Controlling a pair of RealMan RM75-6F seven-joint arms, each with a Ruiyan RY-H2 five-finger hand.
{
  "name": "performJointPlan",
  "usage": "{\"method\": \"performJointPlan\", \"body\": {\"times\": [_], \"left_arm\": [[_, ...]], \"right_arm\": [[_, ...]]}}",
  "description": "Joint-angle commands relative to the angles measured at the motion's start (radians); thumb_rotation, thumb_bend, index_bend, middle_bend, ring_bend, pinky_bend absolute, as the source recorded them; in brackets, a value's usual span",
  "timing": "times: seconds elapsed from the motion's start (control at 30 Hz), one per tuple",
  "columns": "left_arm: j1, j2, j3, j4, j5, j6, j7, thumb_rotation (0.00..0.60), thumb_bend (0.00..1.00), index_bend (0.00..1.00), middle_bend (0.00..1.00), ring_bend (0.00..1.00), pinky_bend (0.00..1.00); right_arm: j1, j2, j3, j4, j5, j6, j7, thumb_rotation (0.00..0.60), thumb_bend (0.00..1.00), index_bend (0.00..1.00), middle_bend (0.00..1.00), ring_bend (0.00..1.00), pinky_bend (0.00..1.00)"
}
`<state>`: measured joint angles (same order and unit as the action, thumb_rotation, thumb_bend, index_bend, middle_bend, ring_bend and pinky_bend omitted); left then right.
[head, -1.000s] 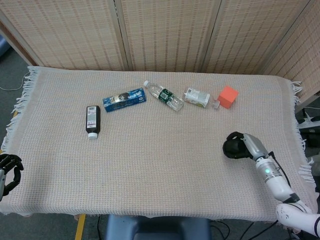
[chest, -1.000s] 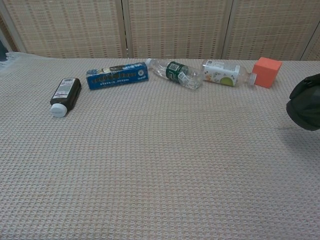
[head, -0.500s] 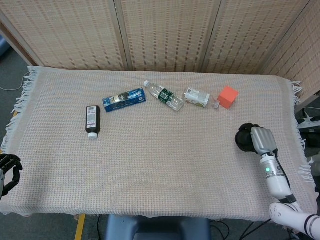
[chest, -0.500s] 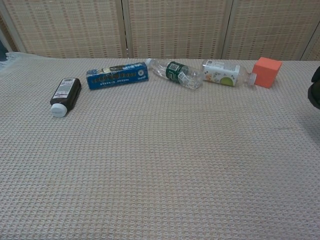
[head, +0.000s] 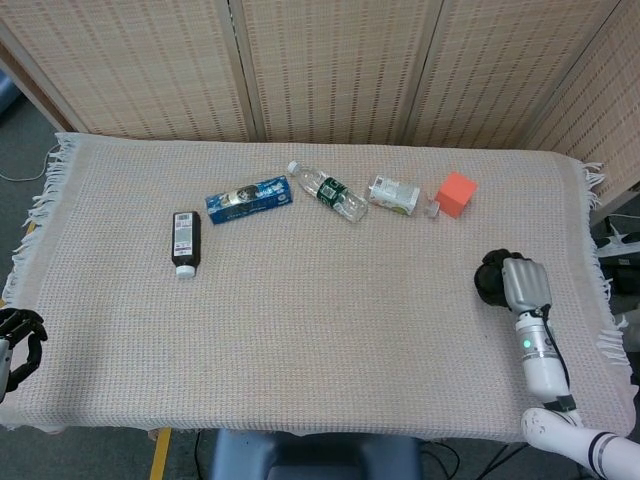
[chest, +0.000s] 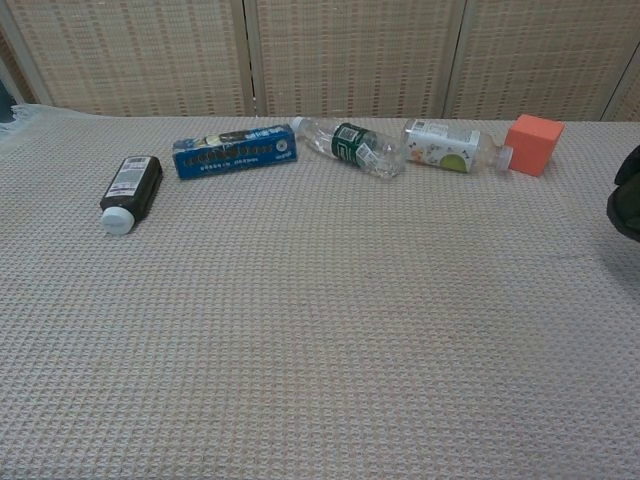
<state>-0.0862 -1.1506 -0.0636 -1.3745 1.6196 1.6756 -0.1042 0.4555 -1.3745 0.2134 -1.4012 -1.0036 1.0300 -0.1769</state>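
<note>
My right hand (head: 510, 282) hovers over the cloth near the table's right edge, its dark fingers curled in and holding nothing. The chest view shows only its dark edge (chest: 627, 195) at the right border. The nearest thing is an orange cube (head: 456, 193) (chest: 533, 143), farther back and apart from the hand. My left hand (head: 20, 338) hangs off the table's front left corner, partly cut off by the frame, with curved fingers and nothing seen in them.
A row lies along the back of the woven cloth (head: 320, 330): a small labelled bottle (head: 395, 194), a clear bottle with green label (head: 328, 190), a blue box (head: 249, 199). A dark bottle with white cap (head: 185, 241) lies left. Wicker screens (head: 330, 60) stand behind.
My right hand has swung to the right, toward the table's right edge, and turned so that its back faces up. The left hand and the objects have not moved.
</note>
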Motion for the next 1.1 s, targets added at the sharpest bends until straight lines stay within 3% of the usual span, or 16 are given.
{"method": "performJointPlan", "body": {"times": [0.03,0.3,0.57,0.8,1.1], "left_arm": [[0.001,0.000,-0.001,0.000,-0.001,0.001,-0.002,0.600,0.62,0.61,0.44,0.36,0.68],[0.001,0.001,-0.001,0.001,-0.001,0.003,-0.006,0.600,0.62,0.60,0.44,0.36,0.68],[0.000,0.001,0.000,-0.003,-0.002,-0.001,0.001,0.600,0.62,0.61,0.44,0.36,0.68],[0.002,0.003,-0.001,-0.002,-0.001,0.005,-0.007,0.600,0.62,0.60,0.45,0.36,0.68],[0.002,0.003,0.000,-0.004,-0.002,0.002,-0.005,0.600,0.62,0.61,0.45,0.36,0.68]], "right_arm": [[-0.003,0.119,-0.009,-0.138,-0.058,-0.146,0.179,0.600,0.40,0.72,0.63,0.68,0.75],[0.001,0.144,-0.032,-0.146,-0.051,-0.171,0.171,0.600,0.40,0.72,0.63,0.68,0.75],[0.074,0.186,-0.102,-0.170,0.076,-0.341,0.064,0.600,0.40,0.71,0.63,0.68,0.75],[0.093,0.156,-0.123,-0.151,0.121,-0.301,0.017,0.600,0.40,0.66,0.63,0.62,0.74],[0.113,0.163,-0.141,-0.149,0.154,-0.324,0.011,0.600,0.38,0.47,0.44,0.43,0.64]]}}
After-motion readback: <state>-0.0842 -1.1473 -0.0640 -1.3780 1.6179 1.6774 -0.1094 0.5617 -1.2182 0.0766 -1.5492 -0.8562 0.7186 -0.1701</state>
